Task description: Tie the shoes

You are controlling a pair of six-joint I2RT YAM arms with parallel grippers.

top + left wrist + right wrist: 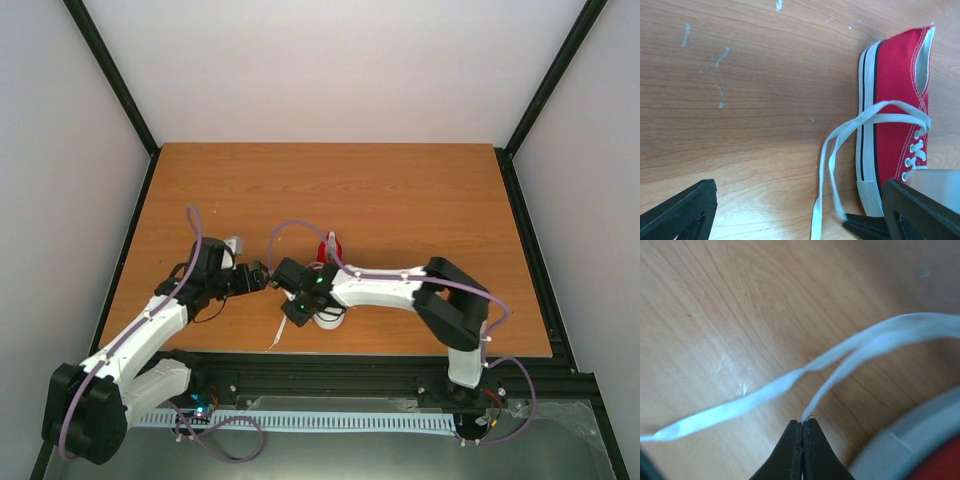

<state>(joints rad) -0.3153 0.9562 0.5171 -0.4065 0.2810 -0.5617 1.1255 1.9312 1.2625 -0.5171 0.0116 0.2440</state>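
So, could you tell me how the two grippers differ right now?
Left arm's black gripper: jaws wide apart, empty; right arm's black gripper: jaws shut on the white flat shoelace. The left stands beside the red canvas sneaker; the right sits close at its lace. Both hang low over the wooden table.

Tabletop (400,190): rectangular, orange-brown wood-grain laminate, matte finish. In the left wrist view the grain runs in long streaks, with a few pale smudges (720,57) on the surface.

Enclosure: 3 plain pale panels, namely back wall (340,70), left wall (60,200) and right wall (600,250). 2 black frame posts slant up from the far corners of the tabletop, left post (110,75) and right post (555,75). Black edging runs along both sides of the tabletop.

Near edge: black extruded rail (330,372), with a white slotted cable duct (330,420) just in front of it. Grey sheet metal (570,455) lies beside the duct.

Light: even and diffuse. Shadows on the wood are soft.
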